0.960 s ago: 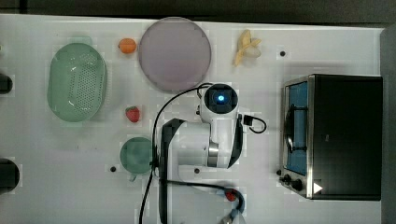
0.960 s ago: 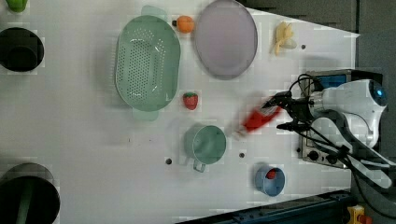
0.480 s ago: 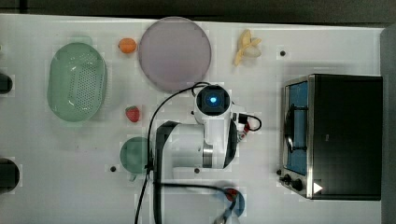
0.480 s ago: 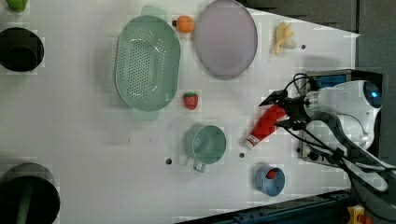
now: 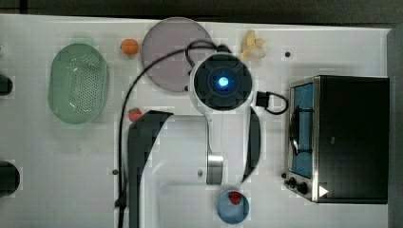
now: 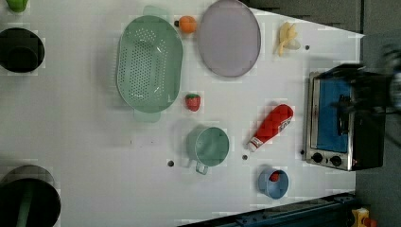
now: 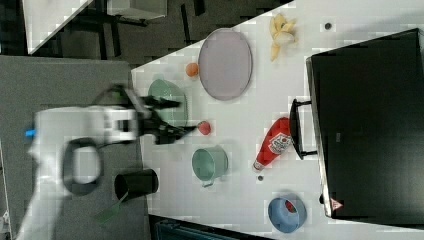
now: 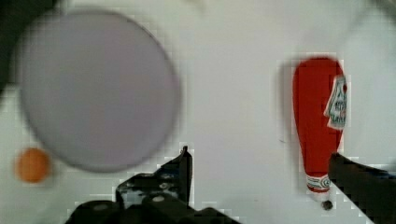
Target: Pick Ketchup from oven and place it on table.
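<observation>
On the smooth white table (image 6: pixel 85 142) lies the tapered red ketchup (image 6: pixel 271 126).

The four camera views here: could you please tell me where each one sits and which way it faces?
Top view: overhead, straight down on the table; arm's wrist in the middle.
Left view: high, looking down; ketchup lies beside the oven; blurred arm over the oven.
Right view: high and oblique; open gripper above the table.
Wrist view: on the wrist, looking down at ketchup and purple plate; fingers show.
Left, right and wrist views share the ketchup.
</observation>
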`<act>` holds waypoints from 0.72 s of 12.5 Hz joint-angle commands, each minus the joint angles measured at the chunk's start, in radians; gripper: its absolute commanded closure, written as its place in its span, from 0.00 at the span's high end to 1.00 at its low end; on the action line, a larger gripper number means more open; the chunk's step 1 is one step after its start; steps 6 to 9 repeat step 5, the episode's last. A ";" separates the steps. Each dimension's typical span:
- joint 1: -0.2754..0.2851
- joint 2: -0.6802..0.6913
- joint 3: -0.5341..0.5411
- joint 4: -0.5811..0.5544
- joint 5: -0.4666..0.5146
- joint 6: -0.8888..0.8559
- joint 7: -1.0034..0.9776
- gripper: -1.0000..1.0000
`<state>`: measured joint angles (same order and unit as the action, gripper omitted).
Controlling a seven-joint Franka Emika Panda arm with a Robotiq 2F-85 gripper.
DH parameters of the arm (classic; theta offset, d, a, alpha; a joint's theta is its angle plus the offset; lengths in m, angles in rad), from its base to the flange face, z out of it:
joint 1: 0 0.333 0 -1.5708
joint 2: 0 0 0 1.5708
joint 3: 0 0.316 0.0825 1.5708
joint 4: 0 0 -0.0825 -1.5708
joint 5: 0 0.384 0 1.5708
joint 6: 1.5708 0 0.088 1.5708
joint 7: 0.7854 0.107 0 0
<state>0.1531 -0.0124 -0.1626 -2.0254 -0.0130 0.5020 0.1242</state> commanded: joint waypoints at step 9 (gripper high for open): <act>0.005 -0.080 -0.005 0.345 0.002 -0.437 0.038 1.00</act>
